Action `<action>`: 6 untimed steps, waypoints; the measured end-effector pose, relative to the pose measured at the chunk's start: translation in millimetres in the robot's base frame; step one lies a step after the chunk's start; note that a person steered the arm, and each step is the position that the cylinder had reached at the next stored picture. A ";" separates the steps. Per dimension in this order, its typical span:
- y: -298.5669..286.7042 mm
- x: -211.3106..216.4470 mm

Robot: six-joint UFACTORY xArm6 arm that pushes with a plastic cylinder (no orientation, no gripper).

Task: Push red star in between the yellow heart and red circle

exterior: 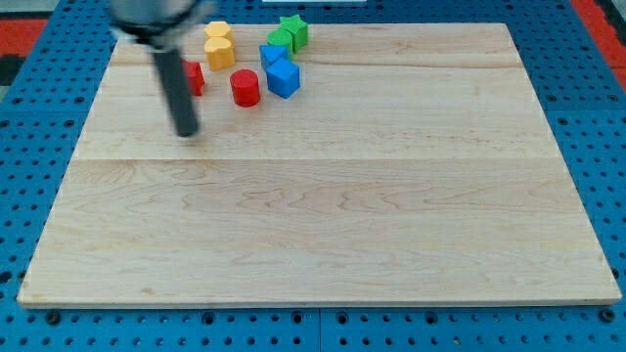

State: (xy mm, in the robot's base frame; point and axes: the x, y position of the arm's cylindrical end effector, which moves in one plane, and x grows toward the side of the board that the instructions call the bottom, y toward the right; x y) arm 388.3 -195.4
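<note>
Wooden board (323, 225) lying on a blue pegboard bench (39, 117), pale planks running across from the view's left to the view's right. All blocks bunched near the top edge, left of the middle. Dark rod (176, 83) slanting down from a blurred mount at the top left corner, my tip (186, 134) resting on the bare wood just below and slightly left of the group. No jaws or fingers on this arm, only the plain rod, holding nothing. Red star (195, 77) partly hidden behind the rod, peeking out on its right side, so its points hard to make out; touching or just beside the rod, cannot tell which. Sitting at the left end of the cluster, above the tip. Yellow heart (219, 51) just up and right of the red star, near it but apart, with a second yellow block (217, 31) close behind it toward the top edge, shape unclear. Red circle (245, 87) right of the red star, a clear gap of wood between the two, and below the yellow heart. Blue block (284, 77) just beside the red circle on its right, another blue block (271, 55) right behind that one. Green star (292, 29) nearest the top edge, with a green block (279, 40) against its left side.
</note>
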 end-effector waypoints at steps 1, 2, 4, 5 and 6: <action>-22.8 -38.6; 3.7 -73.9; 69.8 -82.9; -17.6 -83.2; -25.0 -151.6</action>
